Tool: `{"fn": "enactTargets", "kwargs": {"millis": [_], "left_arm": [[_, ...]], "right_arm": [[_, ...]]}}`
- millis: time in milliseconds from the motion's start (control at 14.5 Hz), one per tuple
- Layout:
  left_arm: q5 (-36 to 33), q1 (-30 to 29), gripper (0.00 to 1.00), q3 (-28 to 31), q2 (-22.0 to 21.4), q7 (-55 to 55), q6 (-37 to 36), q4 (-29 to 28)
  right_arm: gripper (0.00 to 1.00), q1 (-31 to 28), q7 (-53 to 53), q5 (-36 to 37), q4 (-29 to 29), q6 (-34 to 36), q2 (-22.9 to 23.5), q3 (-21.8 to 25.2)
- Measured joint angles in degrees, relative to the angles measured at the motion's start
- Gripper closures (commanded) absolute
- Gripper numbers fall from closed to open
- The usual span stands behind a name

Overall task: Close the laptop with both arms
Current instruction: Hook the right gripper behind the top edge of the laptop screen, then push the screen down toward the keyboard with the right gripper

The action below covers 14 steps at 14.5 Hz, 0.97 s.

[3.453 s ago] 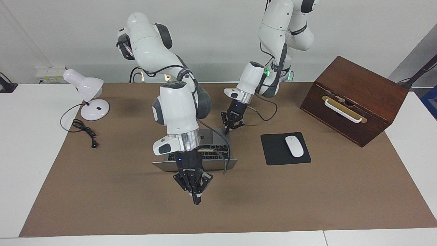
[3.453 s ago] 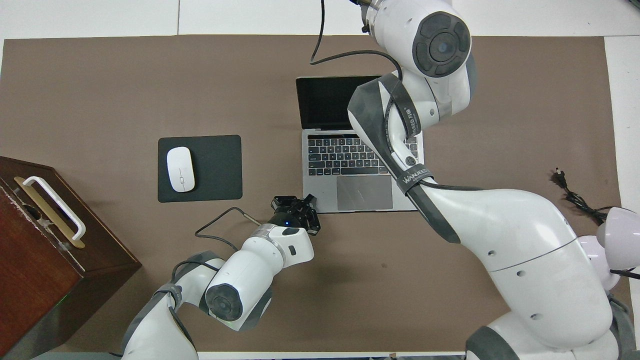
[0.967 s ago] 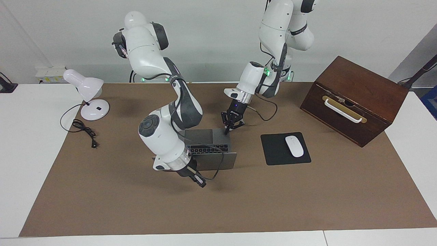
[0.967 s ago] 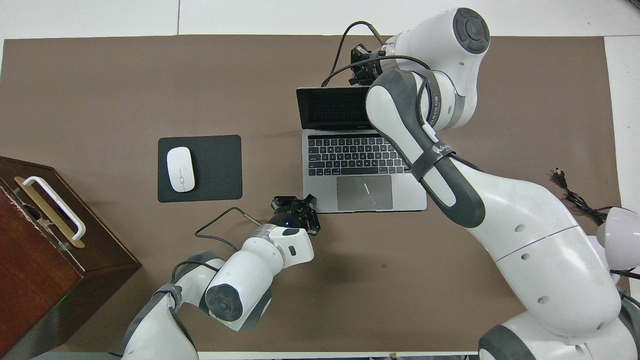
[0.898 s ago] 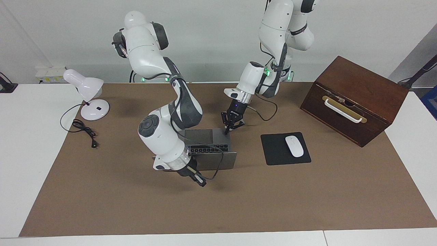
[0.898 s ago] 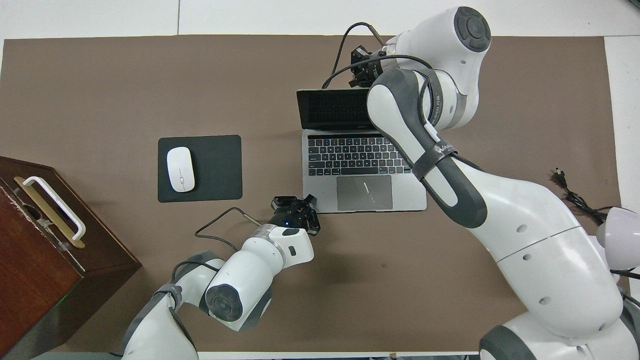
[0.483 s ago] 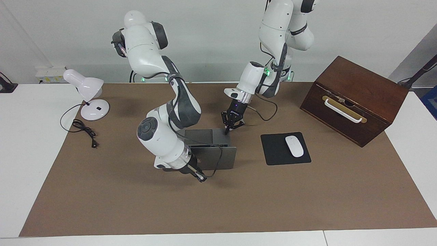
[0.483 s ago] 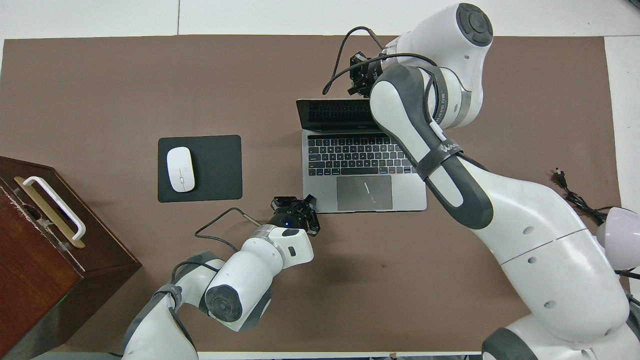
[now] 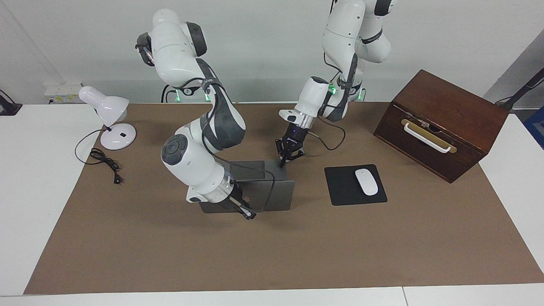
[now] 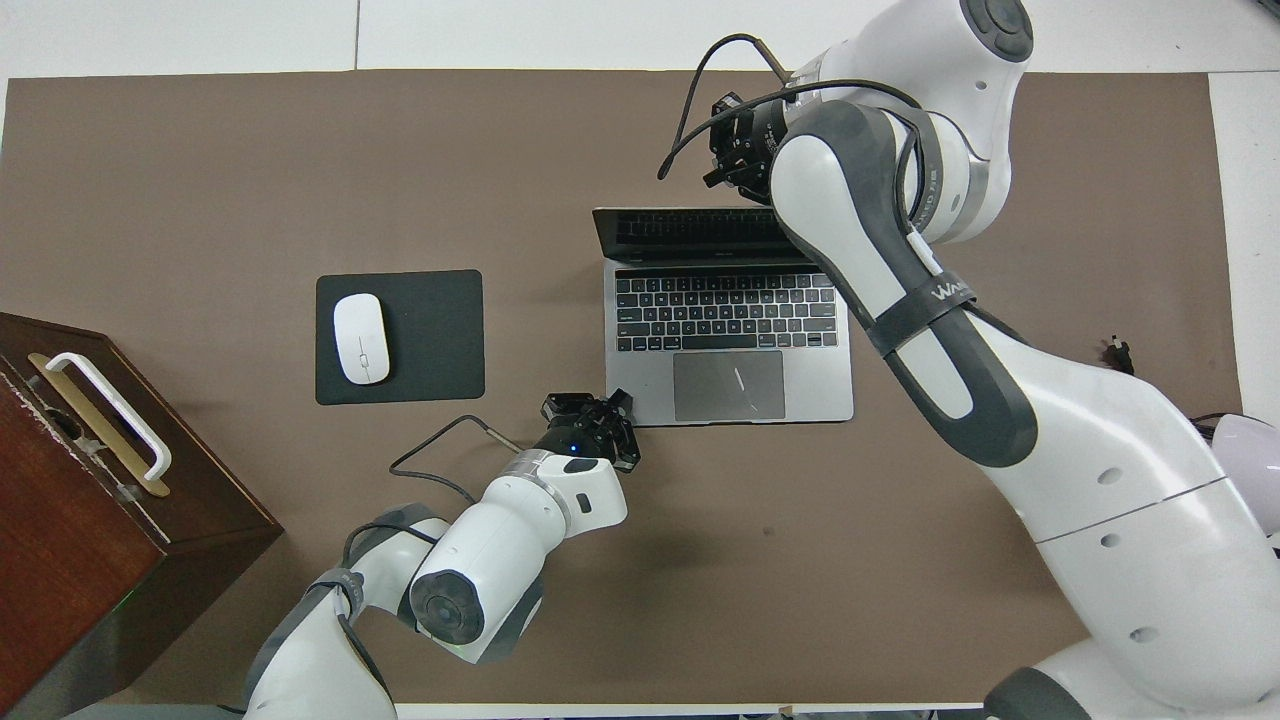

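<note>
Lid tipping up, not yet shut

In the last second the right claw (image 10: 728, 150), grip state unclear, has pushed the laptop (image 10: 728, 340) lid from leaning back to about upright. The left claw (image 9: 285, 158), seemingly pressed together, pins the base's near corner. Mid-table, the laptop's long axis runs arm-end to arm-end, its trackpad edge toward the robots.

Count of things on the table
One laptop (image 9: 272, 193), mouse (image 9: 366, 181), mouse pad (image 9: 340, 187), lamp (image 9: 111, 114), wooden box (image 9: 442, 123); two arms.
</note>
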<state>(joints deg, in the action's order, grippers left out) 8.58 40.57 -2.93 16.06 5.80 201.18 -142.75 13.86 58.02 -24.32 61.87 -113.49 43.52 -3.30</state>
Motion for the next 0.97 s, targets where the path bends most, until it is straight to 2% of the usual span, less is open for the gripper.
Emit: {"fn": "enactTargets", "kwargs": {"millis": [967], "left_arm": [[0.00,0.11,1.00,0.09,0.00,0.10,0.11,-0.07]], "right_arm": [[1.00,0.04,0.83,-2.03,1.72,4.14,0.03,-0.02]]}}
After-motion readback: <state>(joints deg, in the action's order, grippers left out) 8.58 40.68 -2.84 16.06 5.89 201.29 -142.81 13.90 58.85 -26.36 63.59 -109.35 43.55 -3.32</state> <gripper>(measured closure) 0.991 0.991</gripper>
